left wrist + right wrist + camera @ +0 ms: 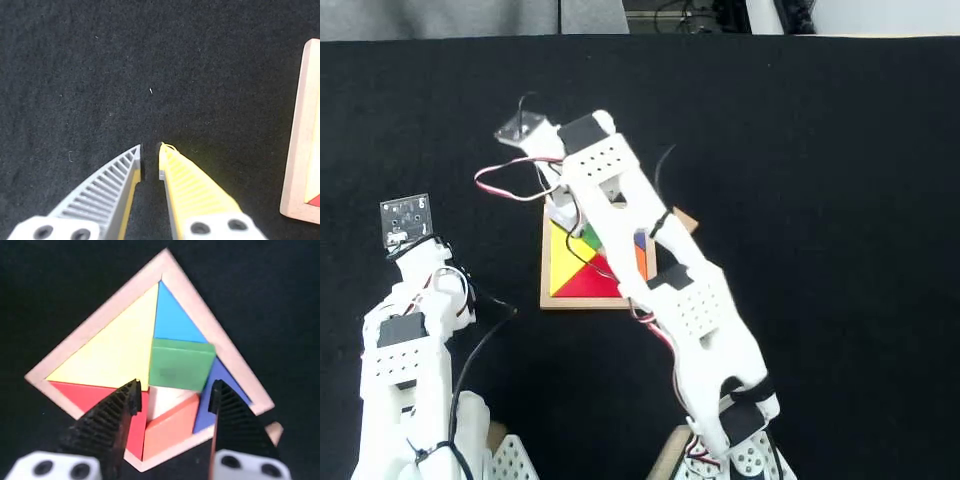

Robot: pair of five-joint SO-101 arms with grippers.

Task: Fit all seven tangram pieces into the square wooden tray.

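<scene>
Right pincer [175, 387] hangs partly open and empty, ribbed black fingers over the square wooden tray [102, 315]. Smooth yellow triangle [115, 350] and red triangle [85, 392] lie flat; the green square [180, 362] borders a bare wood patch. My left pincer [150, 147], ribbed grey and yellow, is closed to a slit on nothing, over fuzzy black cloth [150, 60] beside the tray.

The left arm [405, 350] and right arm [690, 300] are white shells with perforated plates, black servo blocks and looping red, white and black cables [505, 190]. The left hand [150, 160] has one grey and one yellow ribbed finger. The right hand [172, 395] has black ones.
</scene>
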